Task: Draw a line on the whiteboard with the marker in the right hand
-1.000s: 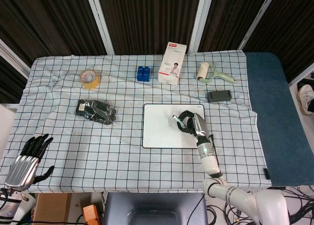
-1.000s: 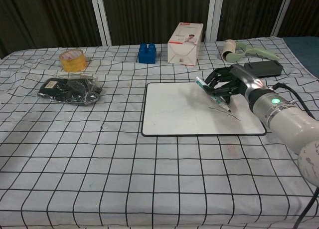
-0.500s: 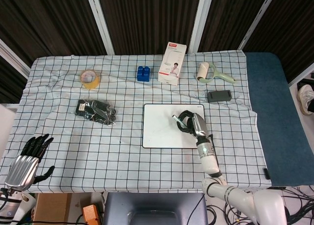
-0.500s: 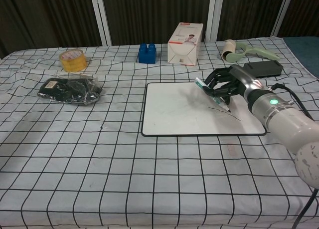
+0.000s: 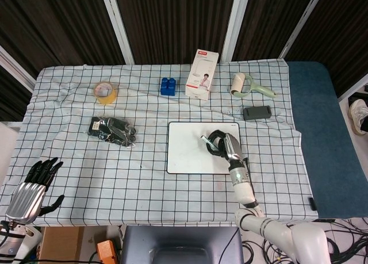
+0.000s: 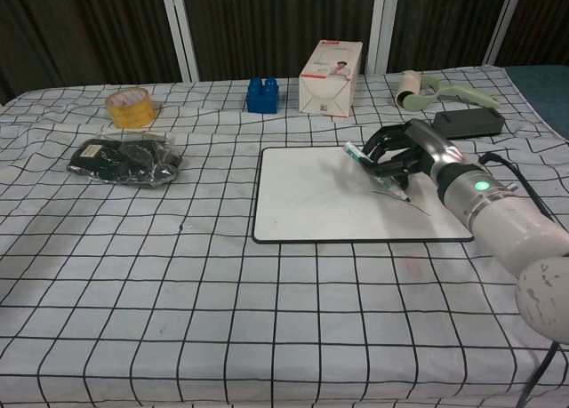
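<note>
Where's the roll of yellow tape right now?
The tape sits near the table's far left corner in the head view, just beyond the black bag and left of the blue block.

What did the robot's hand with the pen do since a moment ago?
The right hand, still holding the marker, barely moved over the whiteboard, with the tip down near the thin dark line on the board. The left hand stayed open at the table's near left corner. The tape roll, blue block and box did not move.
</note>
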Motion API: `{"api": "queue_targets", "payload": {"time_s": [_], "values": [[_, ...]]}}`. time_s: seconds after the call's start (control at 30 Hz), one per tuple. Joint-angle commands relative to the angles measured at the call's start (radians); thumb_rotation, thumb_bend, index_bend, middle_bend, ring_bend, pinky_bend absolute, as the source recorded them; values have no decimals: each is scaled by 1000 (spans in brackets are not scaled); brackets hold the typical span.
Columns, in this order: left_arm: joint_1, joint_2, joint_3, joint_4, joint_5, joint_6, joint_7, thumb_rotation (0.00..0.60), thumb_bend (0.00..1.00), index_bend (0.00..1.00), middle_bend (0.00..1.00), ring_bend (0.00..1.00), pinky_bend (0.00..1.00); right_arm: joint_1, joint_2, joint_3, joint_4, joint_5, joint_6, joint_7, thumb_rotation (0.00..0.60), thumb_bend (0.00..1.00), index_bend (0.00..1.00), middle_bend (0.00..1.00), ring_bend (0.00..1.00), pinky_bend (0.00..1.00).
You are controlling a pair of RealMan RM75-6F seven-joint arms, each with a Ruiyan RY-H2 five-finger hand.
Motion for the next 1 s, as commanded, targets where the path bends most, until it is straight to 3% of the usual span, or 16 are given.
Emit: {"api": "queue_targets", "payload": {"time_s": [0.03,0.27,0.8,1.0], "values": [[0,0,0,0,0,0,0,600,316,0,0,0,6,1,-1,1,6,-1,-1,1,600,493,1000,788,776,750],[1,-3,0,0,-2,0,8,600,315,0,0,0,6,13,-10,3,61,-5,-10,10,600,493,1000,788,776,750],[1,-4,-12,0,-29,-7,12,600,315,0,0,0,6,88,-41,13,293,-33,-29,84,600,493,1000,788,776,750],[3,-2,-14,1,-34,-5,9,600,316,0,0,0,6,67,19,-23,258,-99,96,105,600,493,1000,788,776,751]]}}
